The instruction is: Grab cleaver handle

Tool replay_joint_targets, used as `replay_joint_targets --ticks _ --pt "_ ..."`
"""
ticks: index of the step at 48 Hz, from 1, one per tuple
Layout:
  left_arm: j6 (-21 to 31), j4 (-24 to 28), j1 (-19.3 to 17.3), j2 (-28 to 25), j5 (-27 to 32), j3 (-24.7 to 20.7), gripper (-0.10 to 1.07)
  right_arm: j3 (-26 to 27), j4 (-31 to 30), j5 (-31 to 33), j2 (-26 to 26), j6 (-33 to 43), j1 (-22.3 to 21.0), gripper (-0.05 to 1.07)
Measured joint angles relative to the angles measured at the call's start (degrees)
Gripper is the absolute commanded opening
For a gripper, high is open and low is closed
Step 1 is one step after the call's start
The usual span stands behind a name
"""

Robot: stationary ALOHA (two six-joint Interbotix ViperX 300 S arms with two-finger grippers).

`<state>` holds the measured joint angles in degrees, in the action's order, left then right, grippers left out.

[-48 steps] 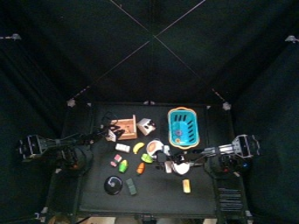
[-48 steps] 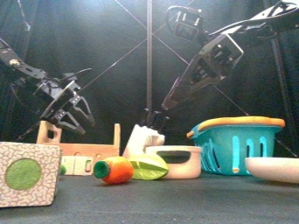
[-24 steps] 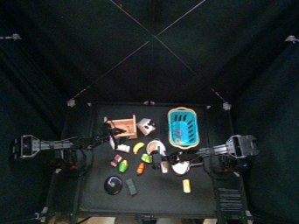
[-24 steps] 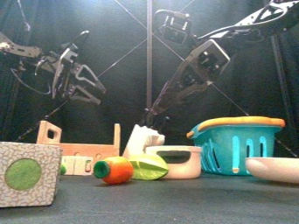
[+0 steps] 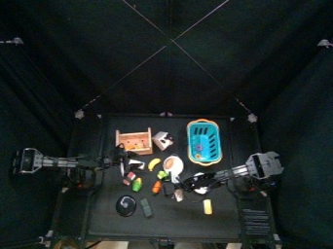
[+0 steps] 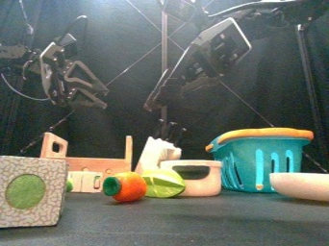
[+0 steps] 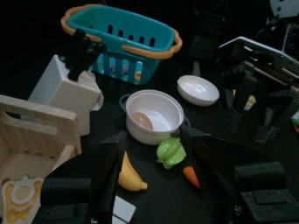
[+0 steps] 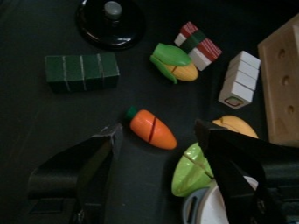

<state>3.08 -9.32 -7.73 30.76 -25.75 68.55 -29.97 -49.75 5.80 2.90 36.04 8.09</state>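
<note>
Basket looked moulded plastic, teal, slight sheen. Rack was pale bare wood, matt; the knife block was white. Bowl appeared smooth, white, glossy. Carrot and green block seemed painted wood, satin. My table was matt black. Curtains looked like dull cloth.

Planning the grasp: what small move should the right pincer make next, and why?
Probably carry the open right pincer toward the table's back. It hangs over the carrot, while the cleaver handle stands up dark beside the teal basket, outside the right wrist view.
</note>
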Motion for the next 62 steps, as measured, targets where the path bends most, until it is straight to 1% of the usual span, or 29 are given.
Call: replay_joint_targets --ticks 12,18,31,38,48,58,62 --pt "0.0 0.1 4.7 3.3 0.0 2.0 0.88 3.7 0.6 -0.1 5.5 0.0 -0.2 0.97" --pt "0.1 0.1 5.4 4.7 0.0 3.2 0.88 4.7 1.2 -0.4 7.3 0.0 -0.2 0.97" --pt "0.1 0.1 5.4 5.4 0.0 3.5 0.88 5.0 4.9 -1.8 7.6 0.0 -0.4 0.97" --pt "0.1 0.1 6.0 5.4 0.3 3.6 0.88 5.1 6.0 -1.0 7.6 0.1 -0.4 0.97" --pt "0.1 0.1 8.0 5.4 1.7 3.7 0.88 5.5 6.9 -0.8 7.6 -0.1 -0.4 0.97" --pt "0.1 0.1 8.4 5.4 1.9 3.9 0.88 5.5 8.9 -0.4 8.3 0.0 -0.4 0.97" --pt "0.1 0.1 8.4 5.5 1.9 3.9 0.88 5.7 9.8 1.0 8.3 0.0 -0.4 0.97"
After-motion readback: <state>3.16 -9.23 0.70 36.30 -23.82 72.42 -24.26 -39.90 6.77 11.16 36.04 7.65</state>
